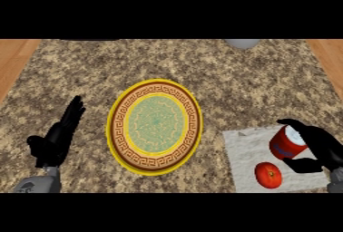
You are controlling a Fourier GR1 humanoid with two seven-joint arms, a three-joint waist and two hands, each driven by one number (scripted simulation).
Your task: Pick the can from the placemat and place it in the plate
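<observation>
We see the right hand (320, 152), partly cut off at the view's right edge, with fingers and thumb curled round the red can (286, 142), which tilts above the white placemat (242, 149); the fingers hide the can's far side. A red tomato (268, 175) lies on the placemat just below. The patterned plate (155, 127) stands apart at centre. The left hand (59, 136) rests with fingers straight at the left. A grey object (242, 43) is cut off at the top edge.

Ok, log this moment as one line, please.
phase: grasp | right hand: curled round can, tilted, over placemat | tomato: on placemat | plate: nothing on it | left hand: open, resting at left
</observation>
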